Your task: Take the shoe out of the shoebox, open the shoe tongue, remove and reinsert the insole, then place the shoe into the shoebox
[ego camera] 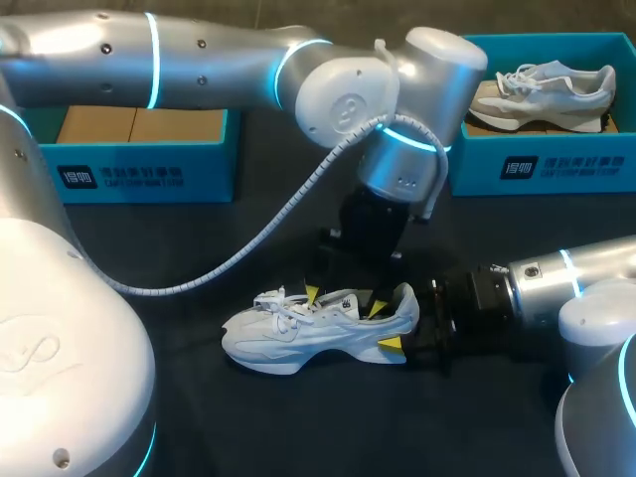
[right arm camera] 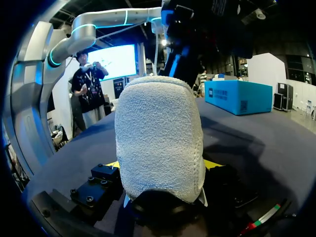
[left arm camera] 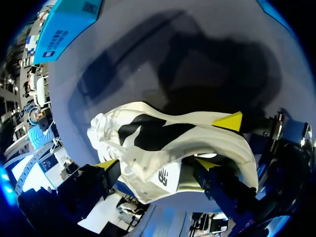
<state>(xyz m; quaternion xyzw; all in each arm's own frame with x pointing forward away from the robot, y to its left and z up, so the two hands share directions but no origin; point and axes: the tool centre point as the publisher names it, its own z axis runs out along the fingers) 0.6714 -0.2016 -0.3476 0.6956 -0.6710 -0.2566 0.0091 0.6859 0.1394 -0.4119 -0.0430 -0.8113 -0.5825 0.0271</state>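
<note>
Shoe (right arm camera: 160, 143) sits heel-first, clamped in right tool (right arm camera: 163, 165), left tool (ego camera: 344, 300) directly above.

Right tool (right arm camera: 163, 167) grips white shoe (right arm camera: 160, 123) at its heel.

Dark print on front walls of left shoebox (ego camera: 149, 179) and right shoebox (ego camera: 561, 167), beyond your left gripper (ego camera: 345, 300). Small dark logo on shoe (left arm camera: 163, 176), right under that gripper.
</note>
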